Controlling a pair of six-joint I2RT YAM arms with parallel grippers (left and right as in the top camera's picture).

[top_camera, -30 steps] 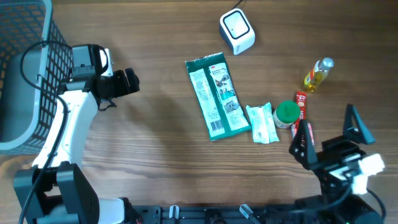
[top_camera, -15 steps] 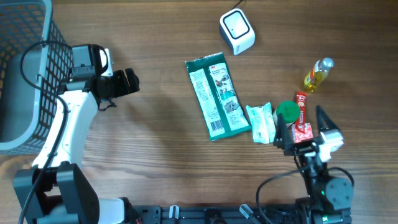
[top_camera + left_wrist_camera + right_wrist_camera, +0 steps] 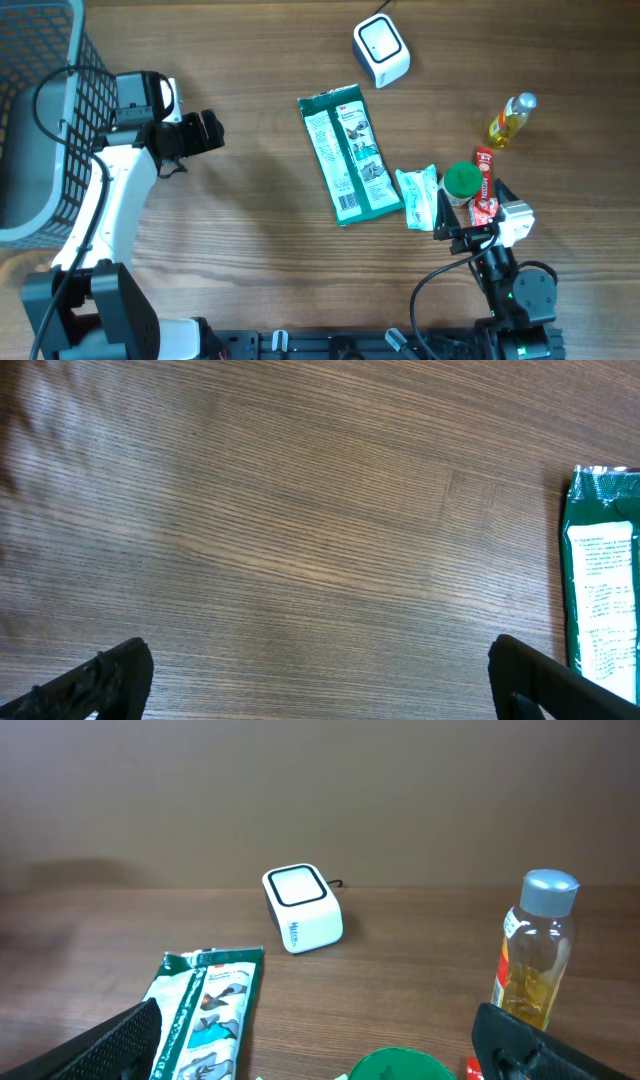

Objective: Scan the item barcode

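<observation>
While both stand spread and empty — the left gripper [image 3: 205, 130] at upper left, the right gripper [image 3: 474, 210] at lower right just beside a green lid [image 3: 461, 178] — the green pack [image 3: 348, 155] lies mid-frame on the desk [image 3: 260, 230], below the white scanner [image 3: 381, 50].

Bare tabletop [image 3: 260, 210] spreads wide between the basket [image 3: 30, 120], which walls off the left edge, and the green pack [image 3: 348, 152]. To the right of the pack, sachet [image 3: 420, 197], green lid [image 3: 461, 179], red tube [image 3: 484, 165] and bottle [image 3: 510, 120] crowd close together. The scanner [image 3: 381, 51] stands apart at the far edge
</observation>
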